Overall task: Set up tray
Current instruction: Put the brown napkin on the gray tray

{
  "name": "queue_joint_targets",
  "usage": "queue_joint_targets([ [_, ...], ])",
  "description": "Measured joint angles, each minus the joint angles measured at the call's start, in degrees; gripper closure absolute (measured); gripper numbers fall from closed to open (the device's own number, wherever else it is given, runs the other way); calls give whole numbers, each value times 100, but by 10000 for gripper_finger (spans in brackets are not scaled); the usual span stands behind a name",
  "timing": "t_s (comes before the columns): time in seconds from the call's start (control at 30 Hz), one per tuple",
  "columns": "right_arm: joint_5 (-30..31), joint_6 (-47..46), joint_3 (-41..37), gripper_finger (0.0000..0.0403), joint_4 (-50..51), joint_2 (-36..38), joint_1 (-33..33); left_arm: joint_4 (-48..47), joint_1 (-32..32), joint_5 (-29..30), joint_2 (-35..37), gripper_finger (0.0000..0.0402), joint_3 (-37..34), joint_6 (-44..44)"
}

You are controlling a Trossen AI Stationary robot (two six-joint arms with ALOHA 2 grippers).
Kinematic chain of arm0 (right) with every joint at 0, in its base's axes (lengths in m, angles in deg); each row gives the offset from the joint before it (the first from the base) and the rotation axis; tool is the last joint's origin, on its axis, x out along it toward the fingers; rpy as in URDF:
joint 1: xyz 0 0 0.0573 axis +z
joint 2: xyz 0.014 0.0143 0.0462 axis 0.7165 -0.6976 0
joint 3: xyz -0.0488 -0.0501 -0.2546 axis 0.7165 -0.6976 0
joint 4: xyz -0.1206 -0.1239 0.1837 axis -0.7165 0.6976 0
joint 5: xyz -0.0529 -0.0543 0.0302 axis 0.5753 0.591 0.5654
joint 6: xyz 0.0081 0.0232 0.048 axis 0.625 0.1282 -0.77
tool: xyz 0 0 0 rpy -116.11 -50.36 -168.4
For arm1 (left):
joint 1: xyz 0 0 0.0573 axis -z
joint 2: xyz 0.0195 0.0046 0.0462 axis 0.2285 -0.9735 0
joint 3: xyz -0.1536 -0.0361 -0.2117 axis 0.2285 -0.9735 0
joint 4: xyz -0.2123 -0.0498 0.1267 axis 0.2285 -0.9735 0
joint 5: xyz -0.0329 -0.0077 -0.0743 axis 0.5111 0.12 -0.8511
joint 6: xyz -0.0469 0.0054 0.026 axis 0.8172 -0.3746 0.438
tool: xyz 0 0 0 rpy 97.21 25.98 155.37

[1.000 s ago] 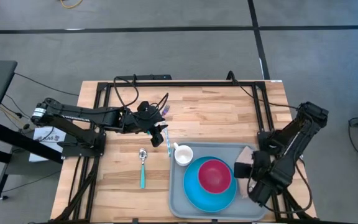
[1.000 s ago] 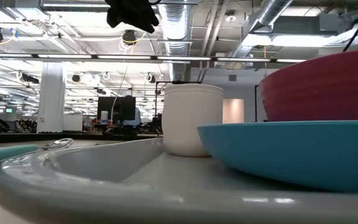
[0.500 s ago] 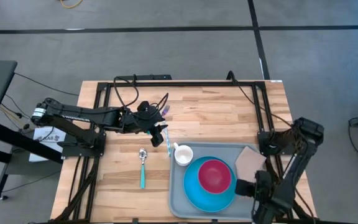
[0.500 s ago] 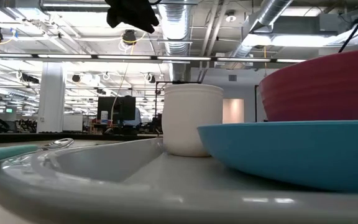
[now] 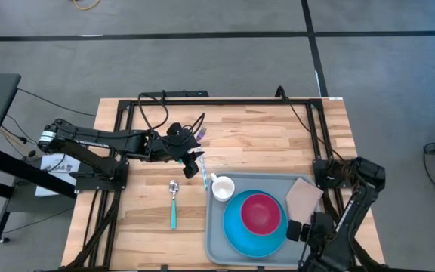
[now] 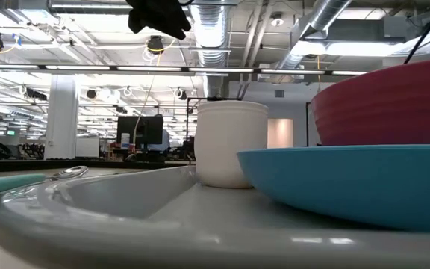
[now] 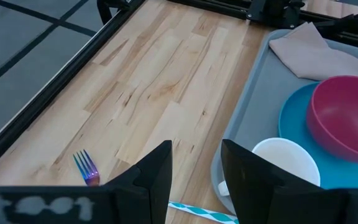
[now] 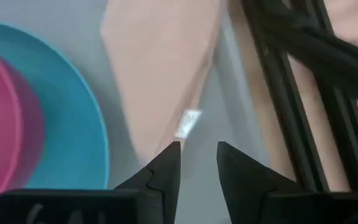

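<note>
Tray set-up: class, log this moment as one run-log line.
tray: plate, bowl, cup, napkin on it | spoon: on table | left claw: open, empty | right claw: open over napkin

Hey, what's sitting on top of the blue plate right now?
A pink bowl sits on the blue plate, which lies on the grey tray. From above, the bowl looks empty. The plate's surface under the bowl is covered.

Even, bright overhead light with soft shadows; the right wrist view is blurred, ceiling lamps glare in the low view.
</note>
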Motion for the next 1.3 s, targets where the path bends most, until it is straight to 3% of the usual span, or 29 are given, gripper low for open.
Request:
queue_joint_targets([
  [0.17,1101,490,-287,305,18,260,41,0,2,4,0,274,0,-2],
  [0.23,1235,713,-311,305,0,359,53,0,2,0,0,274,0,-2],
  [0.33,903,808,-325,305,-32,384,18,0,0,-2,0,274,0,0],
  [0.7,577,379,-385,305,-15,385,-273,0,2,0,0,274,0,-1],
  [1.0,475,255,-410,305,-312,385,124,0,-1,0,0,274,0,0],
  [1.13,-281,488,-410,305,-209,385,416,-1,2,0,0,274,0,-2],
  [1.3,-513,1027,-408,305,-465,385,593,0,2,-2,0,274,0,-2],
])
